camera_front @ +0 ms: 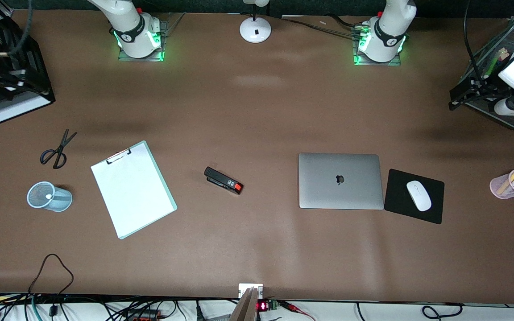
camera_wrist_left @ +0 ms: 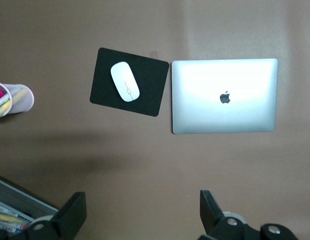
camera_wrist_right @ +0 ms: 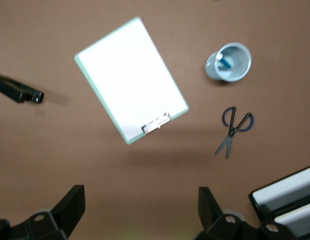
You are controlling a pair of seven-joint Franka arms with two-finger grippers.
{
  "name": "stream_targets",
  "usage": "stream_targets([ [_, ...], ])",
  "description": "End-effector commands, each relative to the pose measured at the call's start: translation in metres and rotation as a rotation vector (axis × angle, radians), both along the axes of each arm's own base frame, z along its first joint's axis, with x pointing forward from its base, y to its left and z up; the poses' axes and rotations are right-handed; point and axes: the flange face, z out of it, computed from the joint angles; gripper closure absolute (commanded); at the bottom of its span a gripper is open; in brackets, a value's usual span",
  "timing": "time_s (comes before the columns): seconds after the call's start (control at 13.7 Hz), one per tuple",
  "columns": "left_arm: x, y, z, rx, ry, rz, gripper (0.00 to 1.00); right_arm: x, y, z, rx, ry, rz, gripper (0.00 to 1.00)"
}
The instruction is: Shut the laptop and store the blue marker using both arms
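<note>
A: Starting at the right arm's end: spotting the right gripper hovering over the table near a black paper tray, jaws released, gripping nothing.

B: Noting scissors lying there, and nearer the front camera a pale blue mesh cup. Finding the blue marker standing in that cup, white end showing at the top.

A: Moving along: seeing a clipboard lying flat beside the cup, then a black stapler toward the middle of the table.

B: Reaching the laptop: lying shut, lid down, apple logo facing up.

A: Catching a black mouse pad just beside it, toward the left arm's end, carrying a white mouse.

B: Passing a pink pen cup holding several pens, and ending at the left gripper, hanging over the table by a wire tray, jaws spread wide, holding nothing.
</note>
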Motion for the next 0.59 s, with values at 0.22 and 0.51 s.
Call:
stream_targets([
  [0.22,0.02,-0.005,0.001,-0.008,0.019,0.008,0.0,0.013,-0.017,0.009,0.049,0.033,-0.072,0.0],
  [0.51,0.02,-0.004,0.002,-0.008,0.016,0.01,0.0,-0.022,-0.014,-0.002,0.062,-0.006,-0.061,0.0],
])
